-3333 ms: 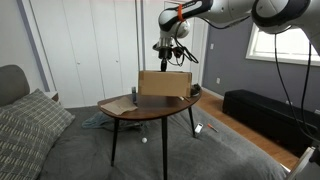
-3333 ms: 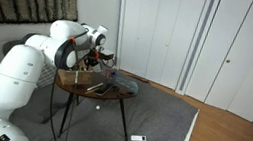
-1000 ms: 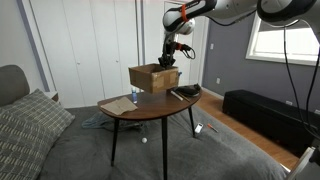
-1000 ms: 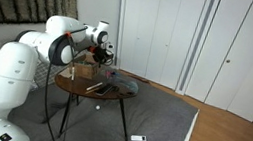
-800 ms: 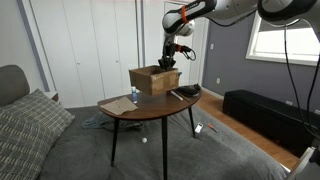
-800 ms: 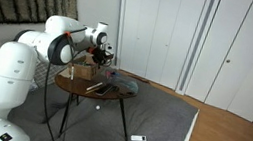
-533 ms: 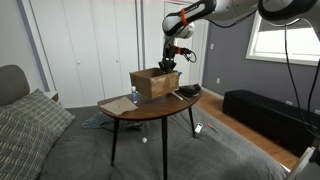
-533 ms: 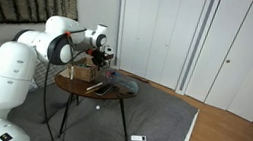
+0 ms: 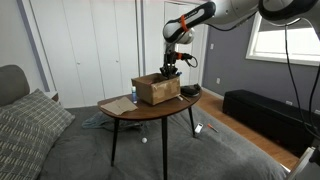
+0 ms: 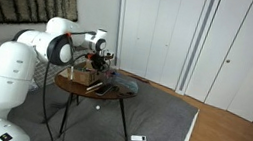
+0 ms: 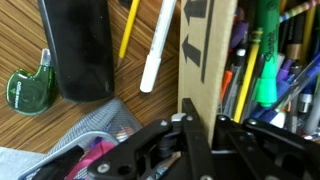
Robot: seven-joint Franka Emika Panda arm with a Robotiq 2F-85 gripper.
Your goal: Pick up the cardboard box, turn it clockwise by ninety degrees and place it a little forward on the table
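The brown cardboard box (image 9: 156, 89) sits low over the round reddish-brown table (image 9: 150, 109), its base at or just above the top. It also shows in an exterior view (image 10: 83, 74), partly behind the arm. My gripper (image 9: 171, 71) reaches down from above and is shut on the box's wall at its right side. In the wrist view the fingers (image 11: 204, 135) pinch the tan cardboard wall (image 11: 205, 60). Several pens and markers (image 11: 262, 60) lie inside the box.
On the table lie a black rectangular object (image 11: 78, 45), a green tape dispenser (image 11: 30, 88), a white marker (image 11: 156, 50), a yellow pencil (image 11: 127, 30) and a mesh holder (image 11: 85, 135). A low black bench (image 9: 262, 112) stands beyond the table. A grey sofa (image 9: 30, 135) is nearby.
The box has come down a little, turned from its earlier broadside pose. My gripper has kept hold and lowered with it.
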